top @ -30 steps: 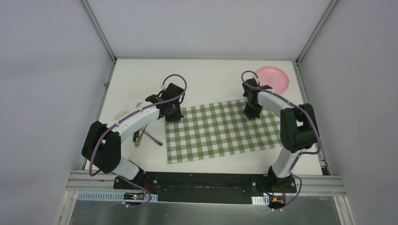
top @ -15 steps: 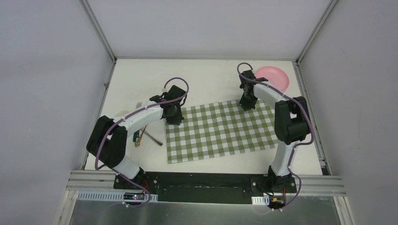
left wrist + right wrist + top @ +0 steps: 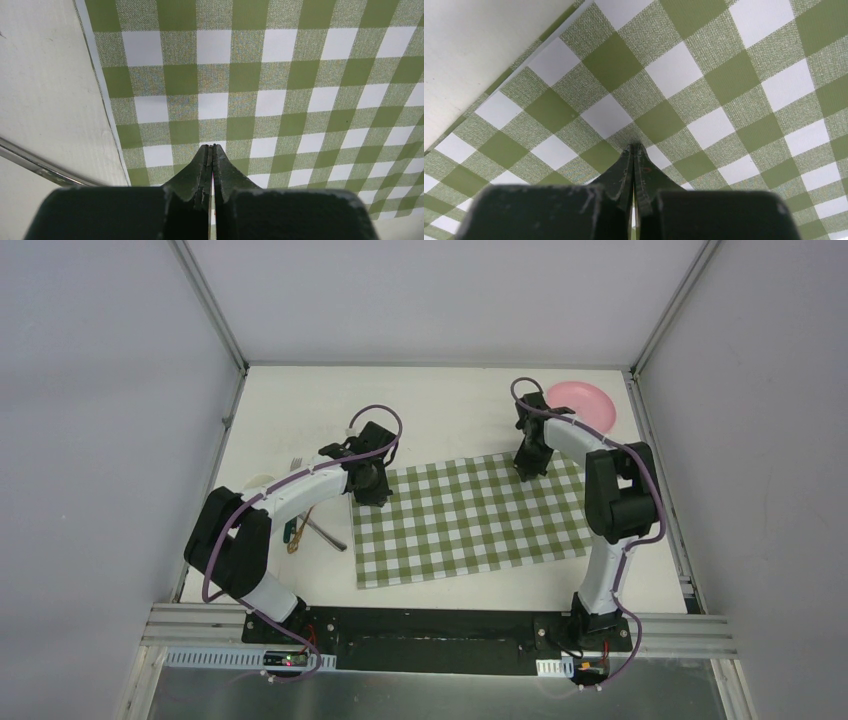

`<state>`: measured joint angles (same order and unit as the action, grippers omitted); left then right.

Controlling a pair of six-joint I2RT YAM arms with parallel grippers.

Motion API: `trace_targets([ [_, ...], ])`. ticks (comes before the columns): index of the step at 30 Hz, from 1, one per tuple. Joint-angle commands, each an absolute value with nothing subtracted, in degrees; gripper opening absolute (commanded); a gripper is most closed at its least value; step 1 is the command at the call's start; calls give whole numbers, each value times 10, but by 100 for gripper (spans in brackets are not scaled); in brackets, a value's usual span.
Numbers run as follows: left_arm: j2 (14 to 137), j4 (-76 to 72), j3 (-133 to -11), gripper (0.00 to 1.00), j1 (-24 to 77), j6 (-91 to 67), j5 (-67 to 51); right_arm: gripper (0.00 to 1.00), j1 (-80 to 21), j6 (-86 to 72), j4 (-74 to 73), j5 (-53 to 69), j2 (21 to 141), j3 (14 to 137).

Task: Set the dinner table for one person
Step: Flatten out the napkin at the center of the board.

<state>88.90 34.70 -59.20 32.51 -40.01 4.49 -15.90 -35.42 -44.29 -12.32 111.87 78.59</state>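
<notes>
Our left pincer [image 3: 212, 148] and right pincer [image 3: 635, 147] are both pressed together over the far corners of the checked cloth [image 3: 470, 520], which is spread mid-frame on the white counter [image 3: 440, 410]. The pink plate [image 3: 582, 405] lies upper right, nearest the right pincer.

No text, label, brand, number or sign can be read in any of the 3 views. At the near edge of the desk [image 3: 440, 400], the left circuit board [image 3: 287, 660] and the right circuit board [image 3: 586, 668] are too small to tell if something is printed on them.
</notes>
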Motion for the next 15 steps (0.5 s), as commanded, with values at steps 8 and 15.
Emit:
trace_targets([
  [8,864,351,-600,0,318,-407,59,0,-119,-345,-425,-121,1110,758],
  [15,863,358,-605,0,318,-405,62,0,-109,-345,-423,-127,1105,749],
])
